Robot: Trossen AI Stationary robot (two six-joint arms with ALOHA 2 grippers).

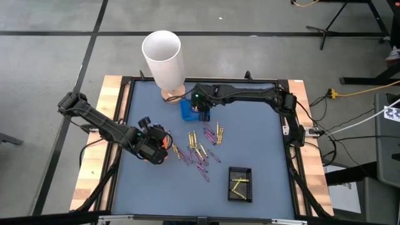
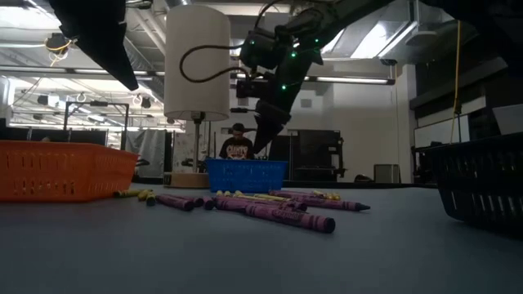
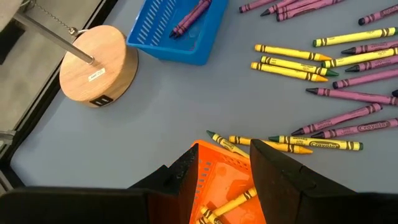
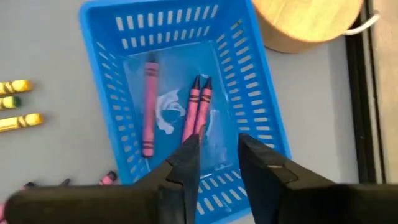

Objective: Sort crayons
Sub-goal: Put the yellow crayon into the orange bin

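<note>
The right gripper (image 4: pixel 217 155) hangs over the blue tray (image 4: pixel 112 37) with its fingers a little apart and nothing between them, and three purple-pink crayons (image 4: pixel 198 112) lie in the tray below, so if it dips it could bump the tray's wall and push it. The left gripper (image 3: pixel 227 171) waits, open and empty, over the orange tray (image 3: pixel 217 180), near the loose pile of crayons. The table (image 1: pixel 262 137) is flat and blue-gray, and a person sits far back in the big room.

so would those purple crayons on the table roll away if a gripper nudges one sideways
Probably: the purple crayons are thin round sticks lying loose on the smooth table. Their paper wrappers should give some grip. They look stiff, though likely to snap if squeezed hard.
</note>
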